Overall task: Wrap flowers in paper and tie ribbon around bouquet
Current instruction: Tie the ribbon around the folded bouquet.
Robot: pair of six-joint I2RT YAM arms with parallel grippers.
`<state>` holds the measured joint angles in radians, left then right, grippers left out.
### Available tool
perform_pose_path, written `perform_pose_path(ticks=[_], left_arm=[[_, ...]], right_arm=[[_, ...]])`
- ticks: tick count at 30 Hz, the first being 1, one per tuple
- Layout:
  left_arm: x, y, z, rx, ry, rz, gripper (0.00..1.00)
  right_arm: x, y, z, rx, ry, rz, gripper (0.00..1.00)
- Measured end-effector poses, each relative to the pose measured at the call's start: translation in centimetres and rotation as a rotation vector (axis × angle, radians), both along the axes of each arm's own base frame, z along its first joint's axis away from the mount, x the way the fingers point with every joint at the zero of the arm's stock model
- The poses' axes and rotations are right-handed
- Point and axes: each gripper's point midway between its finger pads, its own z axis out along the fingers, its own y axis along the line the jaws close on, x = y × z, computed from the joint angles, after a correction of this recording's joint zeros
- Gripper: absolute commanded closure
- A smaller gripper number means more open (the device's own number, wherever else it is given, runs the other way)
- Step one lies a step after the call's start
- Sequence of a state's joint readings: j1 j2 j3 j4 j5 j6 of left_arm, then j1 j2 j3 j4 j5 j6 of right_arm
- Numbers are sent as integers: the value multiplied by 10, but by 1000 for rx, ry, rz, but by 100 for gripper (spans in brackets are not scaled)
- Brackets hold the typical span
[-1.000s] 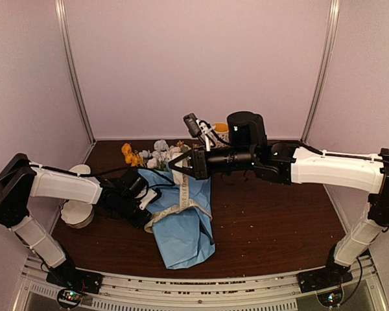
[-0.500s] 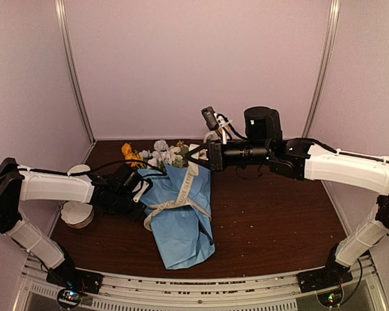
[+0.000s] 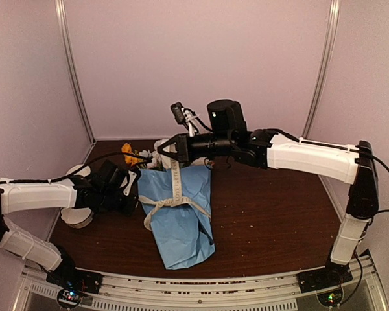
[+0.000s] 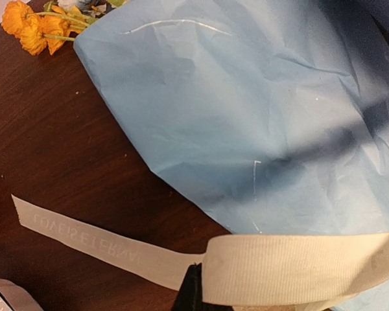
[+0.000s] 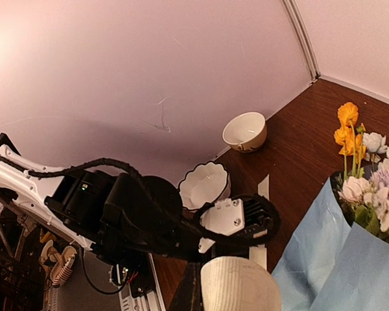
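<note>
The bouquet lies mid-table, a blue paper (image 3: 181, 223) cone with the flowers (image 3: 131, 154) sticking out of its far end. The cream ribbon (image 3: 172, 202) loops across the cone. One end runs straight up to my right gripper (image 3: 165, 150), which is shut on it above the flower heads. The other end runs left to my left gripper (image 3: 133, 194), shut on it beside the cone. In the left wrist view the ribbon (image 4: 298, 269) stretches from the left gripper (image 4: 196, 293) across the paper (image 4: 246, 116). In the right wrist view the ribbon (image 5: 236, 285) fills the right gripper (image 5: 202, 293).
Two white bowls stand left of the bouquet, one scalloped (image 5: 204, 184) under my left arm and a smaller one (image 5: 245, 131) further back. Pale walls with metal posts close in the table on three sides. A loose ribbon tail (image 4: 84, 236) lies on the dark wood.
My left gripper has shut on the ribbon end and drawn back leftward. My right gripper swung right, then left over the flowers, keeping its ribbon end held up.
</note>
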<state>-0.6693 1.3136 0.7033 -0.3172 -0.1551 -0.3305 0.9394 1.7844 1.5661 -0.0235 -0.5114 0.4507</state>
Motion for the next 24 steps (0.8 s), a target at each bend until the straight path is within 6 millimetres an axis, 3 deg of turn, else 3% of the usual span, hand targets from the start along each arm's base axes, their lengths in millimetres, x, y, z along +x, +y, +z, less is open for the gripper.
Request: perform_pose_path(ticks=[4,9,11,13,14,16,17,19,20,21,22,24], left_arm=[[1,-2,4,-36,-13,17,100],[3,-5,9,-77,-23,41,100],[5,-2,9,-87,-20,64,100],[12,12,7,-107,-9,142,100],[16,24,5,-119,-4,194,100],[16,66,-8,-164,13,351,100],[11,85,-15,-179,21,420,100],[-6,119,-30,-210,44,547,100],[-17,129,-38,-227,59,590,100],[-23,133,-42,-242,68,613,100],[-30,134,-46,-267,77,628,100],[-36,139,-47,-298,72,660,100]], right_arm=[[-3,35,7,12,-14,30,100],[-9,63,11,11,-17,61,100],[-1,63,13,-6,-22,43,100],[20,45,12,-39,-18,-35,100],[41,21,10,-54,-9,-114,100],[88,-68,-8,-95,39,-330,100],[118,-145,-24,-121,76,-504,100],[150,-287,-51,-161,142,-847,100],[146,-366,-72,-196,180,-1052,100],[128,-414,-90,-235,222,-1180,100],[104,-437,-107,-267,257,-1246,100],[60,-458,-132,-290,307,-1302,100]])
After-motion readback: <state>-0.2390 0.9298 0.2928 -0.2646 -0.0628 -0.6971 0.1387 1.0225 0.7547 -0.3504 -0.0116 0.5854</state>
